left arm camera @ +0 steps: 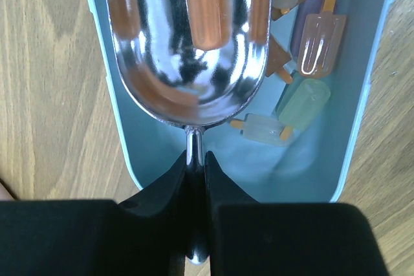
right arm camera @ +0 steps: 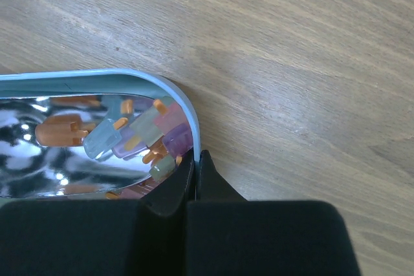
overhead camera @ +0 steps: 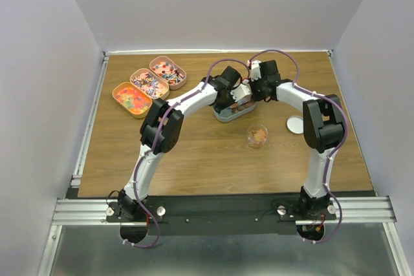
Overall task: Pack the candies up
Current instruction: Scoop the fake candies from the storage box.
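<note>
The left claw (left arm camera: 196,167) is clamping the scoop (left arm camera: 187,63) by its handle over the blue tin (left arm camera: 123,127), where the candies (left arm camera: 304,98) are lying. The right claw (right arm camera: 196,163) is pinching that tin's rim. Three filled tins (overhead camera: 149,85), a cup (overhead camera: 257,136) and a lid (overhead camera: 295,124) are sitting apart.

You're looking down on a brown wood-grain tabletop (overhead camera: 213,166), boxed in by plain pale grey walls (overhead camera: 220,4) at the back and on both sides. An aluminium rail (overhead camera: 81,210) runs along its near edge. The light falls even and soft.
</note>
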{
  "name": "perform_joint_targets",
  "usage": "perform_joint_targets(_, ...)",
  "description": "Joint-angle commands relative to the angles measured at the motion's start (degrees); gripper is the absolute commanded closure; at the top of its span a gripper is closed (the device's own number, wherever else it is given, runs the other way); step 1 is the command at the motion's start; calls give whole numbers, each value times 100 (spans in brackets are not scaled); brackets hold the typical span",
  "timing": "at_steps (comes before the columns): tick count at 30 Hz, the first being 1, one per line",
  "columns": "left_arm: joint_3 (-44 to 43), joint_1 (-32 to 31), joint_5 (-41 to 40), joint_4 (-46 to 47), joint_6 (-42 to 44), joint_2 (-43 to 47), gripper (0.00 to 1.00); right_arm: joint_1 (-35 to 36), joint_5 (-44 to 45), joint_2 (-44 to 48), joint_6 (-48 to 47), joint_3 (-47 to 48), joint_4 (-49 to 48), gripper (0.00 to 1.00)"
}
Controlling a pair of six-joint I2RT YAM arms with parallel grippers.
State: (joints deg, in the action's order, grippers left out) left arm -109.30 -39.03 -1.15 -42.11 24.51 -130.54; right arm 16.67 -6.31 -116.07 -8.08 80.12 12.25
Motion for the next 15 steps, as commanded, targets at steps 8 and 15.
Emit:
perform_joint_targets(8,-346,-35,-763,-640,-324,3,100,91,-134,14,-18,-102,-127,99)
perform_joint_targets(15,-707,-131,-896,-816,-254,-243,100,91,-248,-12,-1,-66,-127,99)
